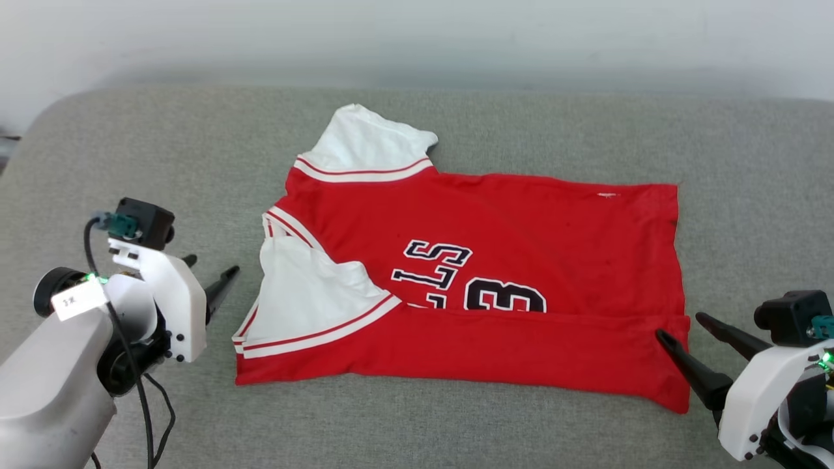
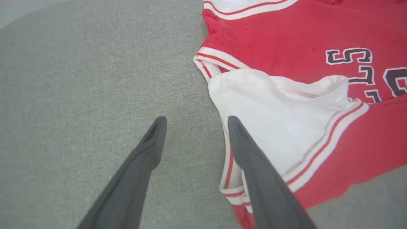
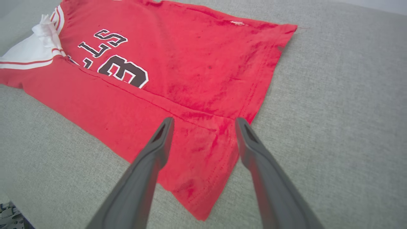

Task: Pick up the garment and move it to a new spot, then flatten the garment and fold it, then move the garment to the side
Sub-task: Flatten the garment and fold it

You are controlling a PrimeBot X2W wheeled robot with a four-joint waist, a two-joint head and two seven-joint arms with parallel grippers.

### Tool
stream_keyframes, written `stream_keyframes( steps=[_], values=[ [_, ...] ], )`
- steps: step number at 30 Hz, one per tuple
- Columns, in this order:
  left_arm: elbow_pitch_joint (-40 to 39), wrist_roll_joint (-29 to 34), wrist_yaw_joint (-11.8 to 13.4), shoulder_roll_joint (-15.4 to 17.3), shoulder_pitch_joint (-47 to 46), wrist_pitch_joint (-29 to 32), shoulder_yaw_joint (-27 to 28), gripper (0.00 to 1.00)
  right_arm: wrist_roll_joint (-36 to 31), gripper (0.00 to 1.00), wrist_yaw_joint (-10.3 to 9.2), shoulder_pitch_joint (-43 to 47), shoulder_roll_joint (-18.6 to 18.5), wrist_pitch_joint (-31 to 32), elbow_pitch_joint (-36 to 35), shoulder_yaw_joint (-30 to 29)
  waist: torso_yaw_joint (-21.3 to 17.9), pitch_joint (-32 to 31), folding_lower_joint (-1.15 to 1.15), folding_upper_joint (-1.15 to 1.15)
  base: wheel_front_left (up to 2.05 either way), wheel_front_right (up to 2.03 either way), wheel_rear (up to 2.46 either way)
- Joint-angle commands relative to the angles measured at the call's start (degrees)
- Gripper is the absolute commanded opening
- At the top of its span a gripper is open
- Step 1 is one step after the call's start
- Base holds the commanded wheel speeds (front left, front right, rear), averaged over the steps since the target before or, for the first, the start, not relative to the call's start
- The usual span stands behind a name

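The garment [image 1: 508,221] is a red jersey with white sleeves and black letters, lying flat on a grey cushion. Its near long edge is folded up over the lettering. My left gripper [image 1: 213,264] stands open just left of the near sleeve. In the left wrist view the left gripper [image 2: 196,119] has one finger over the sleeve's striped edge of the garment [image 2: 286,38], and holds nothing. My right gripper [image 1: 679,325] is open at the jersey's near right corner. The right gripper [image 3: 204,120] hovers with its fingers spread above that corner of the garment [image 3: 190,57].
The grey cushion [image 1: 130,143] stretches wide on both sides of the jersey, with bare fabric to the left, right and front. A pale wall [image 1: 417,32] runs behind it. The cushion's rounded left corner drops away at the far left.
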Motion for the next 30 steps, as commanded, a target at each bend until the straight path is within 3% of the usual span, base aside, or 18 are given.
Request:
stream_keyframes(
  steps=[1,9,13,18,30],
  values=[
    [-1.35,-1.39,-0.07,0.76,-1.05,3.57,-0.73,1.00,-0.18,1.00,-0.05,1.02,0.62,0.49,-0.34,-0.47,0.73,-1.75,0.00,0.00,0.00,0.00,0.00],
    [-7.98,-5.41,-0.08,3.93,-1.48,19.10,-4.84,1.00,-1.14,1.00,-0.05,2.36,1.73,1.82,-1.41,-1.51,1.26,-3.83,0.00,0.00,0.00,0.00,0.00],
    [-9.38,-6.47,-0.09,4.52,-0.94,23.80,-6.74,1.00,-1.33,1.00,-0.05,1.93,2.13,2.21,-1.75,-1.66,1.18,-3.59,0.00,0.00,0.00,0.00,0.00],
    [-8.51,-7.16,-0.09,3.69,0.16,25.93,-8.11,1.00,-1.60,1.00,-0.05,0.48,2.43,2.26,-1.87,-1.16,0.35,-2.11,0.00,0.00,0.00,0.00,0.00],
    [-0.46,-6.66,0.02,-0.17,2.42,23.99,-11.78,1.00,-1.70,1.00,-0.05,-2.99,2.75,1.14,-0.36,0.79,-1.96,1.37,0.00,0.00,0.00,0.00,0.00]
  ],
)
